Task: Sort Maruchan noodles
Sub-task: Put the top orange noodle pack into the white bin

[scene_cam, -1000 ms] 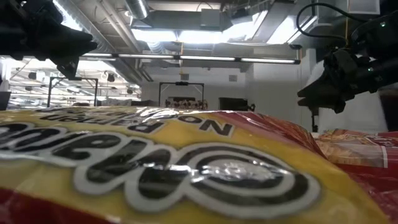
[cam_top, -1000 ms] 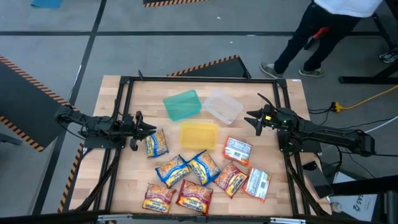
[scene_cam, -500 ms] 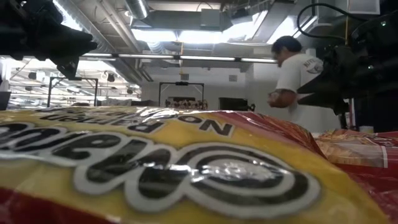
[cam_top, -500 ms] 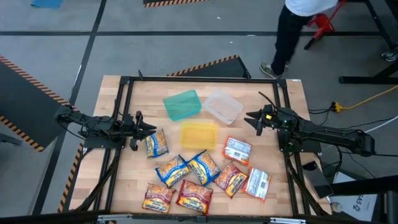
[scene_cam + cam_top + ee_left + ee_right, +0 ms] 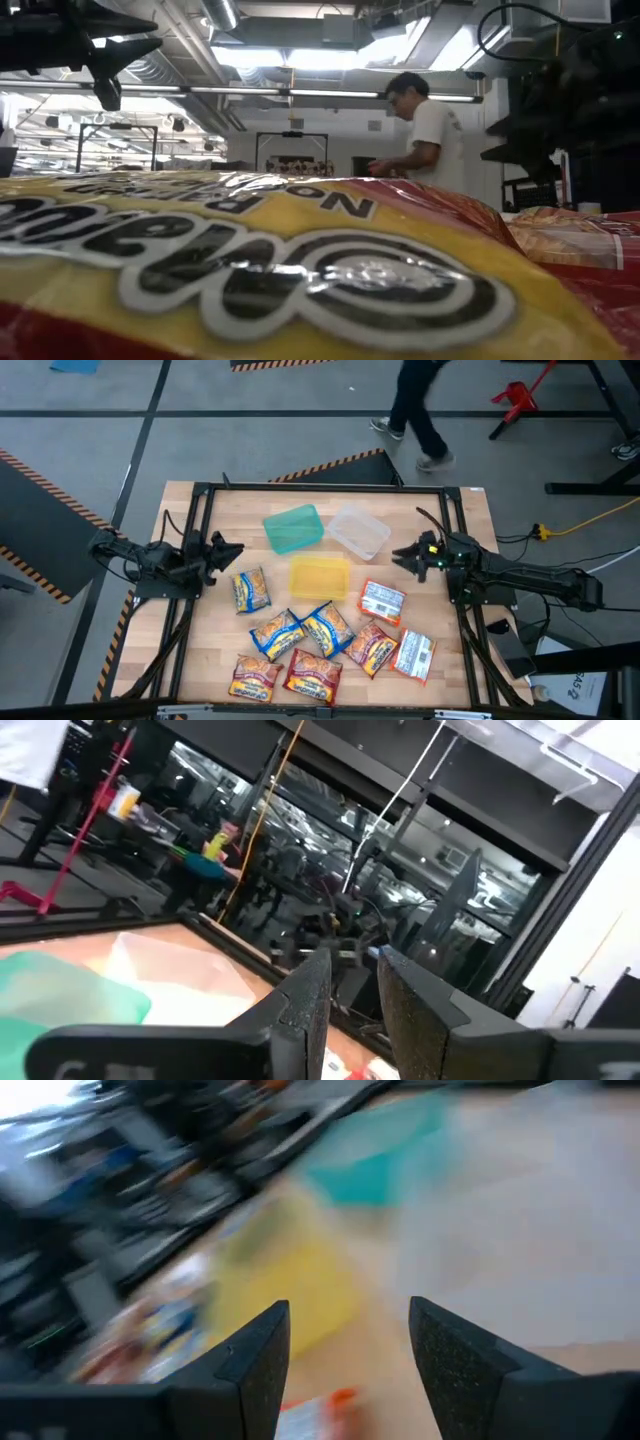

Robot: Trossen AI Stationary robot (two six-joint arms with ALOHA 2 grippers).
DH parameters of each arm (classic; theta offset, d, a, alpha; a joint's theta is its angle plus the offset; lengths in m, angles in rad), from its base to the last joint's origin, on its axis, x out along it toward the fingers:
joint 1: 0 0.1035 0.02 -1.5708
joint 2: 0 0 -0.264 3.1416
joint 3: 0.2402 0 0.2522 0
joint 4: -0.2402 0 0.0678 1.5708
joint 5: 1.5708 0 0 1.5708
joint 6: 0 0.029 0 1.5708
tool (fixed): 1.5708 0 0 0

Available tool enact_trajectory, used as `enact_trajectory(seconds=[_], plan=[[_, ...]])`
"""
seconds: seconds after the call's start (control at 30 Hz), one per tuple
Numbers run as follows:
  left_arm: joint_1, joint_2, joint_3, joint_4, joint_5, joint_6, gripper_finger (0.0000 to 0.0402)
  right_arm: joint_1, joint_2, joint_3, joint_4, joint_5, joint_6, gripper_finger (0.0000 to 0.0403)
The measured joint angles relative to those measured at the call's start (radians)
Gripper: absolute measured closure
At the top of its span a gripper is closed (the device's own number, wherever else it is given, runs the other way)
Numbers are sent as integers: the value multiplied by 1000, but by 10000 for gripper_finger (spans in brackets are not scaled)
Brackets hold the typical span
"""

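Wooden bench [image 5: 470, 510] carries eight noodle packets [image 5: 325, 628]. Left pincer [image 5: 231, 550] hovers empty, fingers narrowly apart; right pincer [image 5: 399, 553] hovers empty, fingers apart.

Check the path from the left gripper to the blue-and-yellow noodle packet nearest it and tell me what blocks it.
Nothing visible blocks it. The left gripper hangs empty, jaws slightly apart, just beyond the blue-and-yellow packet, with only bare table between them. The teal container sits off to the side, clear of that path.

Left gripper [image 5: 232, 549]: at the table's left side, fingers slightly parted, empty | Right gripper [image 5: 398, 553]: at the right side, fingers apart, empty
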Motion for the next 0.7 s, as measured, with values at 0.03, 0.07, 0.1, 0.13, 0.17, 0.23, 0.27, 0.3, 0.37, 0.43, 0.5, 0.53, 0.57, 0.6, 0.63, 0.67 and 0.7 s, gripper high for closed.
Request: enact_trajectory(seconds=[0.03, 0.07, 0.1, 0.13, 0.17, 0.23, 0.27, 0.3, 0.37, 0.43, 0.5, 0.53, 0.57, 0.6, 0.63, 0.67, 0.7], plan=[[0, 0, 0, 1, -4, 0, 319, 5, 0, 19, -11, -70, -1, 210], [0, 0, 0, 1, -7, 0, 319, 13, 0, 44, -30, -109, 3, 210], [0, 0, 0, 1, -7, -1, 319, 28, 0, 79, -57, -130, 2, 210], [0, 0, 0, 1, -8, -1, 319, 45, 1, 118, -98, -133, -10, 210], [0, 0, 0, 2, -10, 0, 319, 64, 12, 162, -146, -118, -37, 210], [0, 0, 0, 4, -11, 0, 319, 108, 55, 270, -270, -47, -109, 210], [0, 0, 0, 5, -11, 3, 319, 131, 84, 332, -354, 3, -144, 210], [0, 0, 0, 4, -11, 10, 319, 155, 116, 393, -446, 58, -177, 210], [0, 0, 0, 4, -14, 24, 319, 207, 200, 513, -642, 163, -229, 209], [0, 0, 0, 4, -7, 24, 319, 256, 298, 612, -820, 247, -250, 206], [0, 0, 0, 4, 4, 30, 319, 297, 394, 688, -967, 294, -252, 191], [0, 0, 0, 3, 11, 36, 319, 315, 443, 719, -1019, 298, -240, 179], [0, 0, 0, 3, 15, 49, 319, 331, 489, 744, -1060, 298, -227, 163], [0, 0, 0, 3, 18, 60, 319, 345, 532, 763, -1082, 298, -208, 145], [0, 0, 0, 1, 18, 70, 319, 358, 572, 773, -1094, 298, -194, 124], [0, 0, 0, 0, 18, 79, 319, 372, 611, 778, -1103, 297, -180, 102], [0, 0, 0, 0, 17, 83, 319, 386, 651, 778, -1103, 297, -175, 79]])
